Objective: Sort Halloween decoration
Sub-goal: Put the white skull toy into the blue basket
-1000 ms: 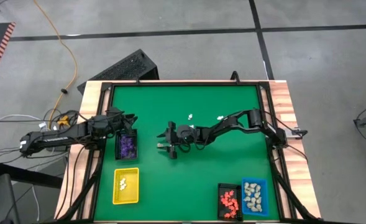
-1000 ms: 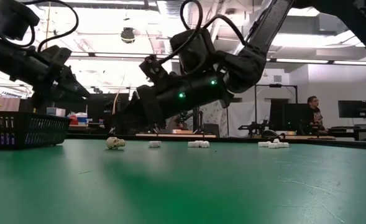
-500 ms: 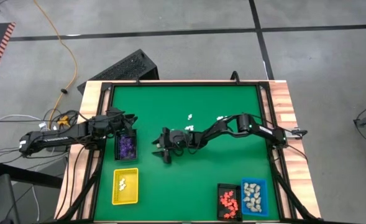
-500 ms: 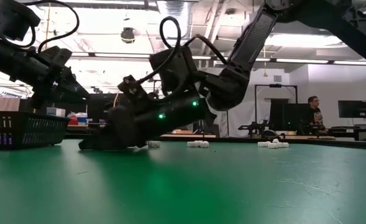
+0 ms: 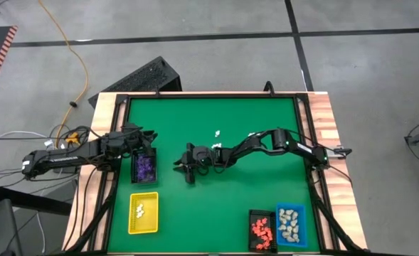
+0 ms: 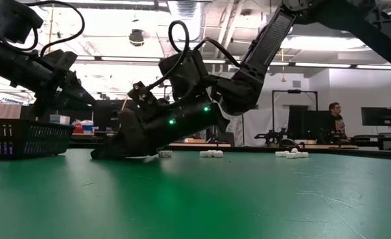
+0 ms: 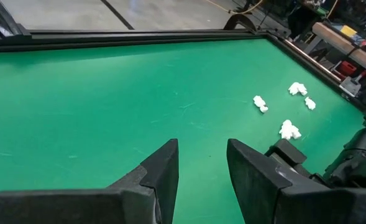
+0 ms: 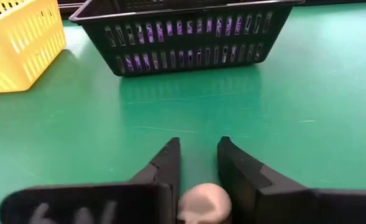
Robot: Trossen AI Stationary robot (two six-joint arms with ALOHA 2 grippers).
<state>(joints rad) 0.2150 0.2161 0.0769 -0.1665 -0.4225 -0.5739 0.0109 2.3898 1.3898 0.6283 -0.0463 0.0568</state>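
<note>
Tiny Halloween figurines: most lie sorted in trays, a few are loose on the green counter [image 5: 216, 192], and one is between the fingers of the right tool [image 8: 198, 168].

A cream-beige skull figurine [image 8: 204, 204] sits between the two dark fingers of the right tool, low over the counter near the middle. Three or four white figurines [image 7: 288, 129] lie loose and a little apart on the counter behind it; in the low view they show as small white lumps [image 6: 212, 153]. Purple figurines [image 5: 146, 167] fill the black tray on the left. A few white ones [image 5: 141, 209] lie in the yellow tray. Orange-red ones [image 5: 262, 230] and cream-beige ones [image 5: 289, 222] lie in two trays at the near right corner.
</note>
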